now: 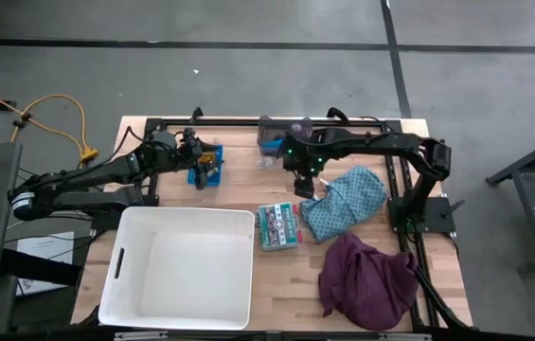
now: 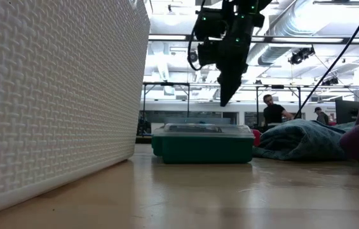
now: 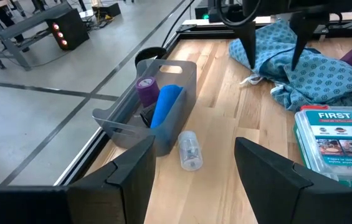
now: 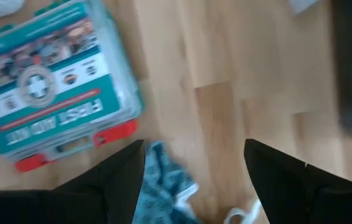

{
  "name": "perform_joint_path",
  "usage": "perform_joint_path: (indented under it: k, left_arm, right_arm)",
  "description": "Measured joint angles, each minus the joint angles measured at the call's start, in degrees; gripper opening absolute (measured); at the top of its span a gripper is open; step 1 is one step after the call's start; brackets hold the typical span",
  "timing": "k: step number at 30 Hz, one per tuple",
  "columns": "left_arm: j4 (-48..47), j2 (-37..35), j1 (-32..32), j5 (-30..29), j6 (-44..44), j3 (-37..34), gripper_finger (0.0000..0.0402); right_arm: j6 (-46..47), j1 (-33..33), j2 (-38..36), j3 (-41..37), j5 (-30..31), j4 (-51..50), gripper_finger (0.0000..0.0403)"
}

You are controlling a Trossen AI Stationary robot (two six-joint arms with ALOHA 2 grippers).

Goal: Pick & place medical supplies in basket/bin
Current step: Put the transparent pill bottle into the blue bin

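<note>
From above, the right gripper [image 1: 302,186] hangs open-jawed over the crumpled teal patterned cloth [image 1: 347,203], a wrinkled maroon cloth [image 1: 369,280] nearer; the rectangular white plastic bin [image 1: 179,268] sits left. Low down, its woven wall blocks the left side. The left gripper [image 3: 191,163], open, faces a grey caddy [image 3: 171,118] holding purple roll [image 3: 147,89] and blue roll [image 3: 166,105]. The right wrist shows a teal first-aid box [image 4: 50,105].

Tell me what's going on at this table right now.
A two-armed robot is sorting medical supplies. The right gripper hangs open above the edge of the teal patterned cloth, beside a first aid kit. The left gripper is open and empty at the table's far side. The white bin looks empty, and the maroon cloth lies untouched.
</note>
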Motion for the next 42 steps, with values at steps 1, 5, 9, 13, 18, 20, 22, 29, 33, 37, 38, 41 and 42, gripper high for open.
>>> perform_joint_path:
  k: [1, 5, 9, 13, 18, 20, 22, 29, 33, 37, 38, 41, 42]
  left_arm:
    - [0.0, 0.0, -0.01, -0.02, -0.01, 0.0, 0.021]
    - [0.0, 0.0, 0.0, -0.01, 0.0, 0.0, 0.021]
    - [-0.01, 0.0, -0.01, -0.01, -0.01, 0.0, 0.021]
    - [0.0, 0.0, -0.02, -0.02, 0.0, 0.0, 0.021]
    - [0.04, 0.0, -0.02, -0.02, 0.0, 0.0, 0.021]
    - [0.01, 0.0, 0.0, 0.0, -0.01, 0.0, 0.021]
    - [0.04, -0.01, -0.01, -0.02, -0.01, 0.0, 0.021]
    - [0.17, 0.0, -0.02, -0.01, 0.0, 0.0, 0.021]
    - [0.17, 0.0, -0.01, -0.01, -0.01, 0.0, 0.021]
    - [0.17, 0.0, -0.02, 0.0, -0.02, 0.0, 0.021]
    - [0.17, 0.0, -0.02, -0.02, 0.0, 0.0, 0.021]
    - [0.17, 0.0, -0.02, -0.01, -0.01, 0.0, 0.021]
    - [0.17, 0.0, -0.02, -0.01, 0.0, 0.0, 0.021]
  right_arm:
    - [0.07, -0.36, 0.0, 0.0, -1.19, -0.41, 0.0262]
    - [1.0, -2.16, 0.0, 0.0, -3.11, -2.32, 0.0262]
    - [1.34, -4.18, -2.46, -1.96, -2.92, -2.65, 0.0262]
    - [3.91, -6.15, -8.05, -8.06, -2.07, 0.38, 0.0262]
    - [5.54, -6.46, -17.04, -18.31, 0.18, 9.77, 0.0262]
    - [5.47, -6.13, -20.16, -22.48, 1.85, 15.77, 0.0262]
    - [5.34, -6.08, -22.82, -26.17, 3.57, 20.69, 0.0262]
    - [3.61, -6.15, -25.38, -30.97, 5.66, 28.09, 0.0262]
    - [3.59, -6.15, -25.38, -30.97, 5.66, 28.22, 0.0262]
    - [3.58, -6.15, -25.38, -30.97, 5.65, 28.24, 0.0262]
    - [3.59, -6.15, -25.38, -30.97, 5.66, 28.23, 0.0262]
    - [3.59, -6.15, -25.38, -30.97, 5.77, 28.24, 0.0262]
    - [3.59, -6.15, -25.38, -30.97, 5.82, 28.25, 0.0262]
